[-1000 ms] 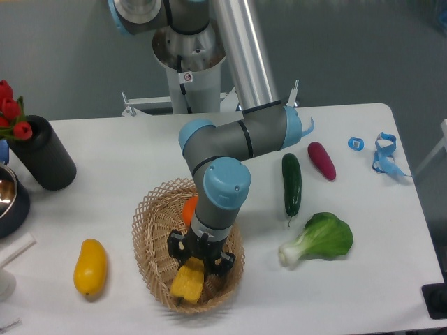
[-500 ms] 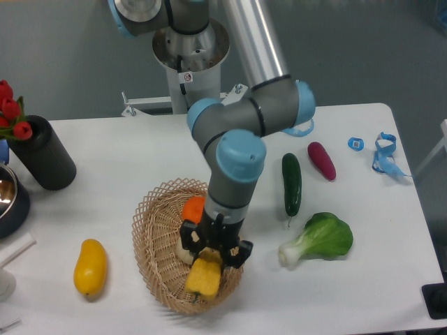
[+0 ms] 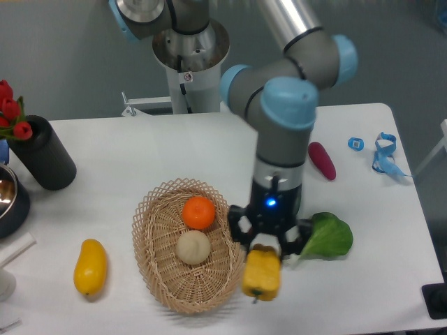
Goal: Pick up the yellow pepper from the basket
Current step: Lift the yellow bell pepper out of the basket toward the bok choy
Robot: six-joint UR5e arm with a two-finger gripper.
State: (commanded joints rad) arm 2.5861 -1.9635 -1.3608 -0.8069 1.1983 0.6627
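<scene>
Gripper (image 3: 263,250) clamping yellow pepper (image 3: 261,273) — hanging below fingers, beside basket (image 3: 155,279)

1. Light is bright, even and diffuse, apparently from overhead; the white table (image 3: 126,146) reads clean without blown-out patches.
2. Shadows are soft and short, lying close under the wicker basket (image 3: 157,279) left of the gripper (image 3: 265,250).
3. A long highlight runs down the metallic arm tube (image 3: 290,17), and the yellow pepper (image 3: 261,273) shows mild gloss.
4. Focus is fairly sharp throughout; the arm's wrist looks slightly soft.
</scene>
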